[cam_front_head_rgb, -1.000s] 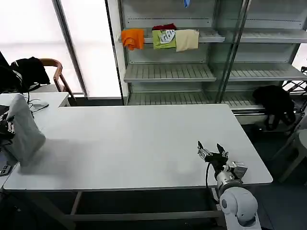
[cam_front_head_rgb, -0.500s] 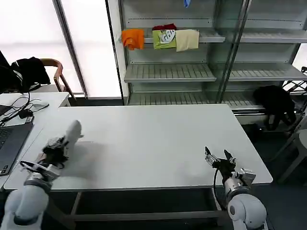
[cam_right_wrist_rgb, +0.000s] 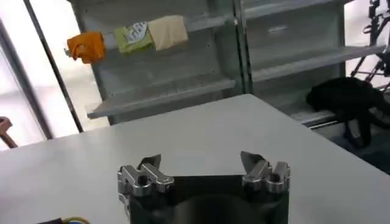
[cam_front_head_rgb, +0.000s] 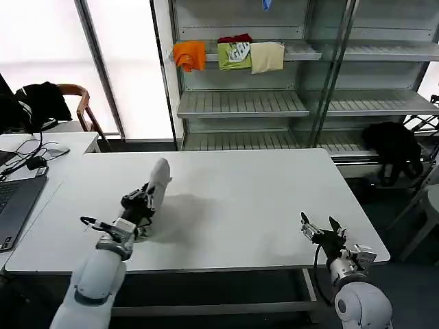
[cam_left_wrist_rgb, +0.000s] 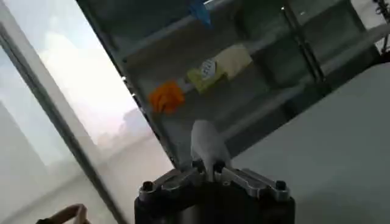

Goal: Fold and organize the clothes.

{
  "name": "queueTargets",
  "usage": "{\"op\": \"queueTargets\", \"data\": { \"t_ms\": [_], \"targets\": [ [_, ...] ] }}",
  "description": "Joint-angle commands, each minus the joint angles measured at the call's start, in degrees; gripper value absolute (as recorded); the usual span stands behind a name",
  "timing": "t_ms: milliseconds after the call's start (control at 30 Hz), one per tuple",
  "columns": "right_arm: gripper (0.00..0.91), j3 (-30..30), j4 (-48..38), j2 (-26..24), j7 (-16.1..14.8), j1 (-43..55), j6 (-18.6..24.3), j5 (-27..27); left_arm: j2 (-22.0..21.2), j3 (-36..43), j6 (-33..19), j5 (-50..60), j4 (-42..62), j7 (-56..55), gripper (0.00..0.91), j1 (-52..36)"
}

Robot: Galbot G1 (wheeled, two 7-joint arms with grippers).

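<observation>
A light grey garment (cam_front_head_rgb: 160, 179), one of the clothes, hangs bunched into a narrow roll over the white table (cam_front_head_rgb: 254, 192), left of centre. My left gripper (cam_front_head_rgb: 141, 199) is shut on its upper part, so some cloth sticks out beyond the fingers and the rest hangs below. In the left wrist view the same grey cloth (cam_left_wrist_rgb: 206, 141) rises from between the closed jaws of the left gripper (cam_left_wrist_rgb: 208, 168). My right gripper (cam_front_head_rgb: 322, 229) hovers open near the table's front right corner with nothing in it. The right gripper (cam_right_wrist_rgb: 201, 161) has bare tabletop between its spread fingers.
A metal shelf unit behind the table carries folded orange (cam_front_head_rgb: 190, 54), green (cam_front_head_rgb: 234, 55) and pale yellow (cam_front_head_rgb: 267, 56) garments. A laptop (cam_front_head_rgb: 12, 205) and cables lie on the side desk at left. A black garment (cam_front_head_rgb: 393, 147) hangs at the right.
My left arm has swung from the table's left edge toward its middle, carrying the grey garment. The right gripper has drifted slightly toward the front right corner.
</observation>
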Motion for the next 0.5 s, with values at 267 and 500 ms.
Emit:
{"op": "queueTargets", "data": {
  "t_ms": [267, 500],
  "targets": [
    [0.907, -1.32, -0.42, 0.91, -0.23, 0.82, -0.45, -2.89, -12.37, 23.99, 6.58, -10.26, 11.78, -19.3, 0.907, -9.92],
    [0.907, -4.33, -1.63, 2.53, -0.61, 3.19, -1.15, -4.73, -11.05, 28.45, 9.25, -15.68, 4.76, -19.32, 0.907, -12.02]
  ]
}}
